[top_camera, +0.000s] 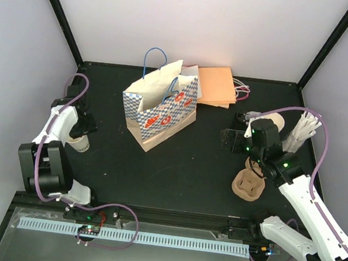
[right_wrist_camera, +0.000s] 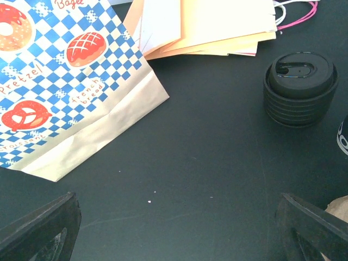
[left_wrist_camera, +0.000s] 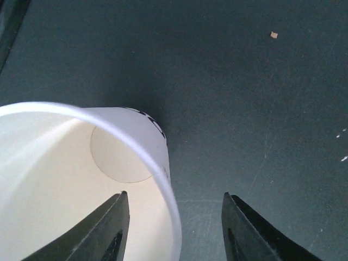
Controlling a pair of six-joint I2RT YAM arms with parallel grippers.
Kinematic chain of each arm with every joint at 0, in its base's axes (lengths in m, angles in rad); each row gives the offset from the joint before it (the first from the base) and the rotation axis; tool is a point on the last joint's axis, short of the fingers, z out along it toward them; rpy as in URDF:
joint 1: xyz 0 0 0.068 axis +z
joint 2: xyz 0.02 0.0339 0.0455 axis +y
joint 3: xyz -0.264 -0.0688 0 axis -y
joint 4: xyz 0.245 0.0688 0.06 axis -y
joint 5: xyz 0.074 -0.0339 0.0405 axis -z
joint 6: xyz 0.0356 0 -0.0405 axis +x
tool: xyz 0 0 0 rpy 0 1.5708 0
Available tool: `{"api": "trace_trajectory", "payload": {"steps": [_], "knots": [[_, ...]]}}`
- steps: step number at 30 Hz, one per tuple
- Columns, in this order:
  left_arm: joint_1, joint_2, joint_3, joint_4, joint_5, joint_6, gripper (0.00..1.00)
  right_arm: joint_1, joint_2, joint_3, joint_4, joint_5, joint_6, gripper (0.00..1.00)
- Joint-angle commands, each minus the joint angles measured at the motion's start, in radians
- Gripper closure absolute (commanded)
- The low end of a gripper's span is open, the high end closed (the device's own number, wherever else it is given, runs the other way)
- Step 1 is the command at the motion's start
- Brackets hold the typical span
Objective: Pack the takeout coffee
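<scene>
The takeout coffee is a small white paper cup (left_wrist_camera: 65,179) with its mouth uncovered and a pale cream inside; it stands at the table's left edge (top_camera: 81,144). My left gripper (left_wrist_camera: 174,225) straddles the cup's rim. One finger (left_wrist_camera: 106,228) is inside the cup and the other (left_wrist_camera: 250,231) outside, both clear of the wall. It is half open and closing. My right gripper (right_wrist_camera: 176,228) hangs open over bare table right of the bag, holding nothing. The blue-checked paper bag (top_camera: 161,107) stands open at the back centre.
A stack of black lids (right_wrist_camera: 300,89) sits right of the bag. Flat orange bags (top_camera: 216,85) lie behind it. A brown pulp carrier (top_camera: 248,185), nested cream cups (top_camera: 276,121) and white straws (top_camera: 305,129) crowd the right side.
</scene>
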Motion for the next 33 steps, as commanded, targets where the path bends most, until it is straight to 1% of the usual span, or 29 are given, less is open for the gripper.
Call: {"api": "trace_trajectory", "payload": {"steps": [1,4,9,10,14,18,21,23,26,29,33], "knots": [[0.007,0.043,0.0,0.038,0.039,0.002,0.56,-0.005,-0.013,-0.001,0.009,-0.001,-0.006,0.0],[0.006,0.04,0.002,0.032,0.027,-0.001,0.71,-0.005,-0.013,-0.003,0.006,0.001,-0.008,0.0],[0.005,-0.008,0.004,0.014,0.011,-0.012,0.97,-0.005,-0.007,-0.009,0.013,-0.006,-0.007,0.0],[0.004,-0.013,0.008,0.005,0.011,-0.012,0.98,-0.005,-0.006,-0.009,0.015,-0.004,-0.007,0.0],[-0.018,-0.04,0.028,-0.04,-0.029,-0.01,0.99,-0.005,0.0,-0.002,0.016,-0.004,-0.012,0.0],[-0.087,-0.099,0.032,-0.108,-0.071,-0.052,0.98,-0.005,0.005,-0.001,0.018,-0.005,-0.014,0.0],[-0.171,-0.156,0.026,-0.17,-0.121,-0.138,0.98,-0.005,0.01,-0.004,0.023,-0.01,-0.01,0.0],[-0.212,-0.196,0.021,-0.212,-0.129,-0.183,0.99,-0.005,0.01,-0.006,0.026,-0.013,-0.006,0.0],[-0.295,-0.257,0.01,-0.257,-0.105,-0.226,0.98,-0.005,0.011,-0.009,0.031,-0.013,-0.007,0.0],[-0.41,-0.311,0.011,-0.308,-0.094,-0.282,0.99,-0.005,0.017,-0.008,0.034,-0.008,-0.012,0.0],[-0.558,-0.344,0.012,-0.378,-0.056,-0.36,0.99,-0.005,0.03,-0.007,0.035,0.001,-0.014,0.0]]}}
